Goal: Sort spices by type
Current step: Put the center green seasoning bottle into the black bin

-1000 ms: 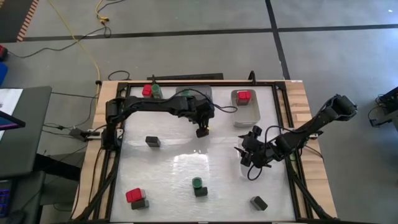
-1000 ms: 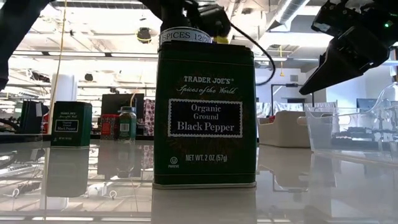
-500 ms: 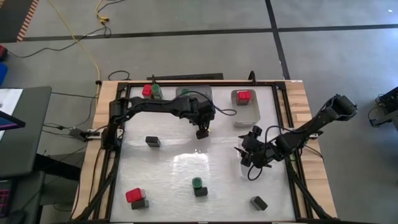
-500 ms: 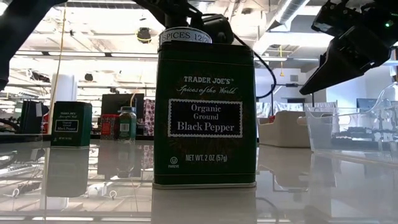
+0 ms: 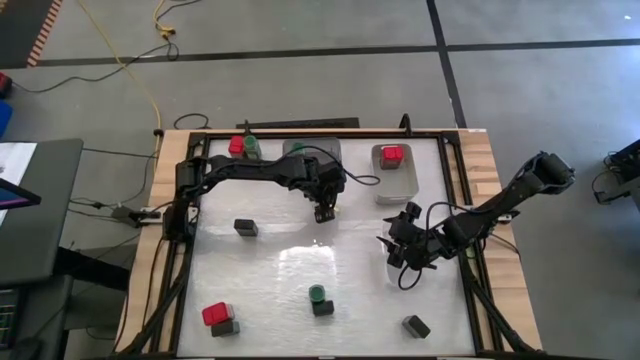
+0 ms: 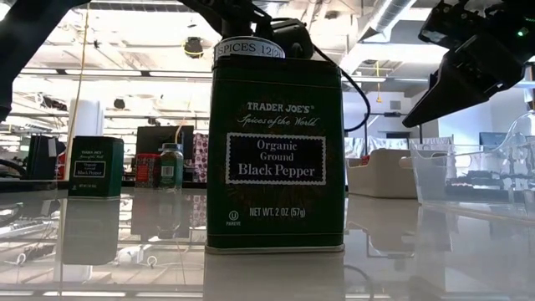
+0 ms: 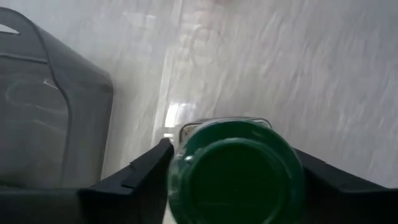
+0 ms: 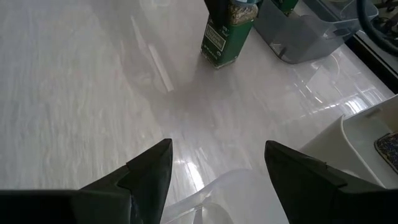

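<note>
Left tool (image 7: 233, 180) seemingly grips green-lidded jar (image 7: 236, 171)

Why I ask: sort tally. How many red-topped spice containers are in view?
3 red-topped containers: one far left beside a green-lidded jar, one in the grey tray, one near left. Others may be hidden.

the dark green tin (image 6: 275, 159) close to the low camera reads "trader joe's", "spices of the world", "organic ground black pepper" and "net wt. 2 oz (57g)". a white band (image 6: 249, 48) behind its top reads "spices 12". the label on a smaller tin (image 6: 95, 166) farther off is too small to read.
</note>
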`<move>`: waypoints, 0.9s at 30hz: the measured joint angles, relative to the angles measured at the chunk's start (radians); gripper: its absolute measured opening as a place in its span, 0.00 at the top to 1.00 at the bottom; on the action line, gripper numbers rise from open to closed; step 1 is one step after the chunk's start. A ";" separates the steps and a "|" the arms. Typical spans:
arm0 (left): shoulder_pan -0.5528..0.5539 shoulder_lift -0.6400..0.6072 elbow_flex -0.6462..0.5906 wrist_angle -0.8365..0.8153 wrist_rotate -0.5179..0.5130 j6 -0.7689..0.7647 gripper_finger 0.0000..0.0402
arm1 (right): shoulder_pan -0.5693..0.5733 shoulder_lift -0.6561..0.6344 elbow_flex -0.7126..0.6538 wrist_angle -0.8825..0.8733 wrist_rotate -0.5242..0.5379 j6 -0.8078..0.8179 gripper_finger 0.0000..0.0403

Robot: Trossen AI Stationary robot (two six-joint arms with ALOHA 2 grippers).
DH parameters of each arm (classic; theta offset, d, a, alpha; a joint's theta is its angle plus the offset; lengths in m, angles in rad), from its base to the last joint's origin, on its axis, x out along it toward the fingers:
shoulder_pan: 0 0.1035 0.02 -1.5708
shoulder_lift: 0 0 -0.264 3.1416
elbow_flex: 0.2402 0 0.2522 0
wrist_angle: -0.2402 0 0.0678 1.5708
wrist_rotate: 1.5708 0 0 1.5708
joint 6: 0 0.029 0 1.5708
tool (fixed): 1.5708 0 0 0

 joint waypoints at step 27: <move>0.073 -0.021 0.373 -0.296 0.036 0.295 0.52 | 0.000 0.000 0.000 -0.004 0.000 0.000 0.29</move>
